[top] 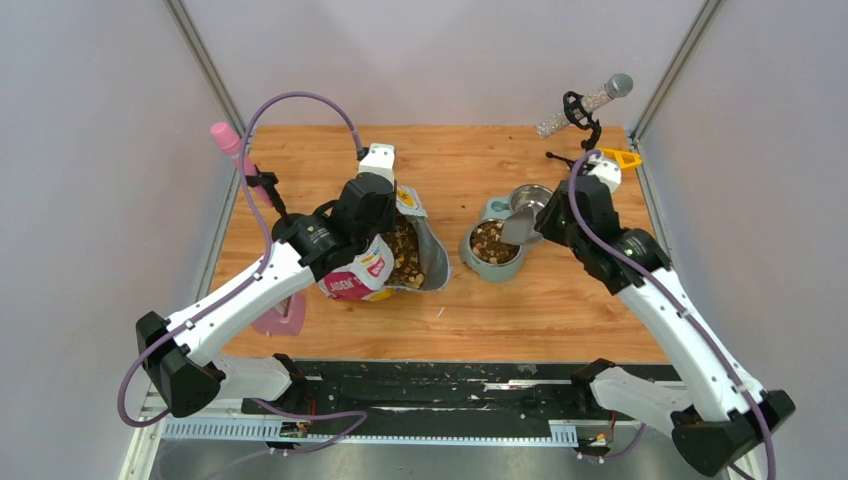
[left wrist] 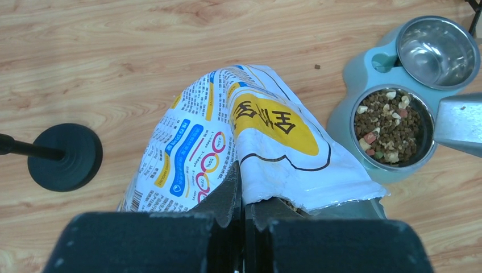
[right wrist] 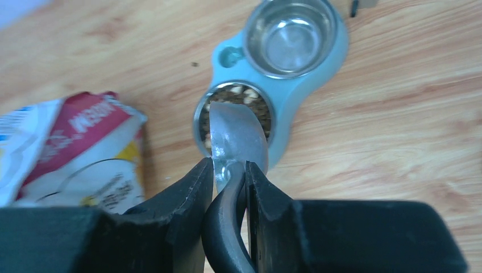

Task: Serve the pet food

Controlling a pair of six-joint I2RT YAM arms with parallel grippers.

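**Empty the scoop low and centred over the filled bowl**

Right of centre in the top view, the right gripper [right wrist: 229,170] pinches the dark handle of the grey scoop [right wrist: 239,133]. The scoop's blade hangs over the lower bowl of the teal feeder [right wrist: 310,85].

The pet food [left wrist: 389,128] lies in that bowl, at the right edge of the left wrist view. More of it shows in the open mouth of the bag [left wrist: 227,131], at the centre of the top view. The second bowl [right wrist: 290,37], at the top of the right wrist view, holds none.

The left gripper [left wrist: 241,173] is pressed together on the bag's top edge and props it up.

The step in hand looks like emptying the scoop; whether any food is left on it I cannot tell. To do it well, the blade should sit low inside the bowl's rim. The wrist should roll slowly, so that pieces slide off the tip and not over the sides onto the wood. The left arm's pinch should hold firm, or the bag may slump and spill.
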